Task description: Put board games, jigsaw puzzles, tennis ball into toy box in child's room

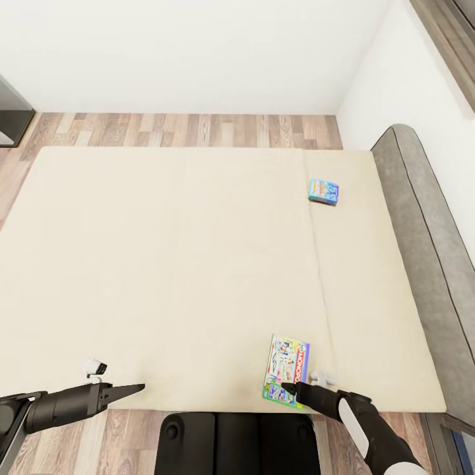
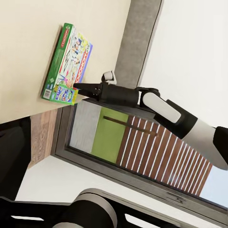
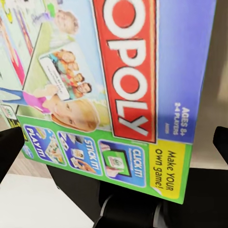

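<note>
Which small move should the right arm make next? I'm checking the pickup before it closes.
Probably ease the right gripper a little further onto the white-and-green board game, then close. That box lies at the near edge of the bed, and the wrist view shows the fingers apart on either side of its edge.

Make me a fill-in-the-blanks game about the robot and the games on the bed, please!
1. The white-and-green board game lies at the edge of the bed nearest the robot, and the red band on its lid ends in the letters ____.
2. The smaller ____ board game lies farther away, near the grey headboard.
3. The ____ gripper is at the white-and-green game, while the left gripper is away from both games.

Missing words: OPOLY; blue; right
</note>
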You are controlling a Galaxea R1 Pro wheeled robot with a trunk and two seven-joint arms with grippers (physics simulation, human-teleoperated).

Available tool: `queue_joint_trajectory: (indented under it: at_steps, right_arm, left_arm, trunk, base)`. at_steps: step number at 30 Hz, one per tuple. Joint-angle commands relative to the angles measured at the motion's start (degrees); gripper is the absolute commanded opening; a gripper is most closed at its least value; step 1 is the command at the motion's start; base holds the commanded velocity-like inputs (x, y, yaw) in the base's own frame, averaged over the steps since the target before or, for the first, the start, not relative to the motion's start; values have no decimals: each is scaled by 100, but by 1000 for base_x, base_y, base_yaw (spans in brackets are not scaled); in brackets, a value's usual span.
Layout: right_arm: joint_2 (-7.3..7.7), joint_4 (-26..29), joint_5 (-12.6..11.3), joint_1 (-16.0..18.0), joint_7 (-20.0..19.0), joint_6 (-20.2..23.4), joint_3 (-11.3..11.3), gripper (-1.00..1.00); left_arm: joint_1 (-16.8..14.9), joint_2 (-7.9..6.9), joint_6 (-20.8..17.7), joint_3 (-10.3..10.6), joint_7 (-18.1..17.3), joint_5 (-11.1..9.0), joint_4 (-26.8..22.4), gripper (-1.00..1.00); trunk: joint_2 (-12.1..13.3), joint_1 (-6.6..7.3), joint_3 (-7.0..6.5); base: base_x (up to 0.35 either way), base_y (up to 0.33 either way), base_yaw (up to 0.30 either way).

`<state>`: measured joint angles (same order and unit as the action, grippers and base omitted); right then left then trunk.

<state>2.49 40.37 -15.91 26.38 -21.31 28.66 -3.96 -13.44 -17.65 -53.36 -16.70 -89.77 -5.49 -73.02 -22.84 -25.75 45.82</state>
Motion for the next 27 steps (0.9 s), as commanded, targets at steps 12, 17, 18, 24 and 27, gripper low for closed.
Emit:
queue_joint_trajectory:
  at_steps: [12, 17, 18, 24, 27]
  right_arm:
    - [1, 41, -48, 8, 4, 45, -33, 100]
    - [73, 294, -102, 21, 14, 99, -99, 100]
    - [80, 342, -105, 22, 18, 109, -112, 100]
    - [102, 583, -115, 30, 29, 233, -265, 100]
    - [86, 626, -120, 33, 32, 261, -329, 100]
  left_arm:
    - [-1, 0, -61, 5, -23, 4, -2, 100]
    - [-1, 1, -61, 7, -23, 4, -2, 100]
    - [-1, 2, -61, 7, -23, 4, -2, 100]
    - [-1, -1, -61, 1, -23, 4, -2, 100]
    - [-1, -2, -61, 1, -23, 4, -2, 100]
  trunk:
    - [-8, -3, 6]
    - [-8, -3, 6]
    - [-8, -3, 6]
    - [-8, -3, 6]
    - [-8, -3, 6]
  base:
    - [0, 0, 0]
    - [0, 0, 0]
    - [0, 0, 0]
    - [0, 0, 0]
    - [0, 0, 0]
